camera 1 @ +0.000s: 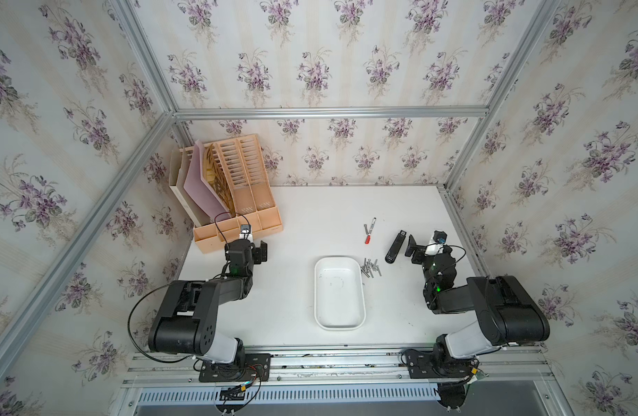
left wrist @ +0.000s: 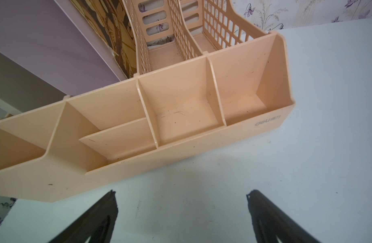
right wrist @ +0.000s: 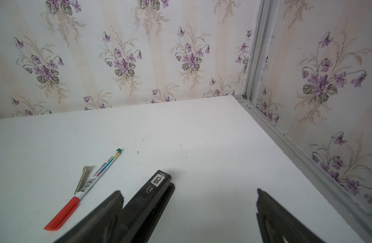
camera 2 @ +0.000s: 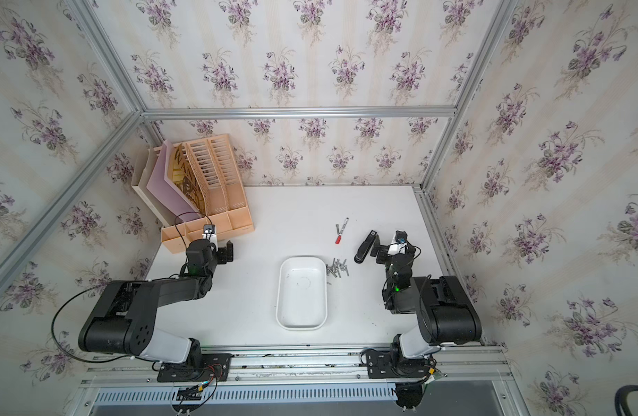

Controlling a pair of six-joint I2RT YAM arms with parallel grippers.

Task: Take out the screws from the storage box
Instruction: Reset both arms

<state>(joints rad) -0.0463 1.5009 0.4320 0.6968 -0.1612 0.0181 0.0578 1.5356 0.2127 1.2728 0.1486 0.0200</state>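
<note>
Just right of the storage box [camera 1: 339,299], at its far corner, the screws [camera 1: 370,268] lie heaped on the table [camera 1: 310,216], axes mostly near-to-far; box judged empty. The right gripper [right wrist: 188,192], jaws apart and empty, stands right of the heap, about as far out as the left gripper [left wrist: 180,192], likewise apart by the organizer [camera 1: 238,201]

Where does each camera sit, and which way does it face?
Top views: high over the front rail, looking down at the table, storage box and screws piled beside it; left arm and right arm show.
Left wrist: on the left arm, facing the file organizer; the left gripper shows, jaws open.
Right wrist: on the right arm, facing the far corner over stapler, marker and a lone screw; the right gripper shows, jaws open.
Shared: stapler and marker also show in both top views.
</note>
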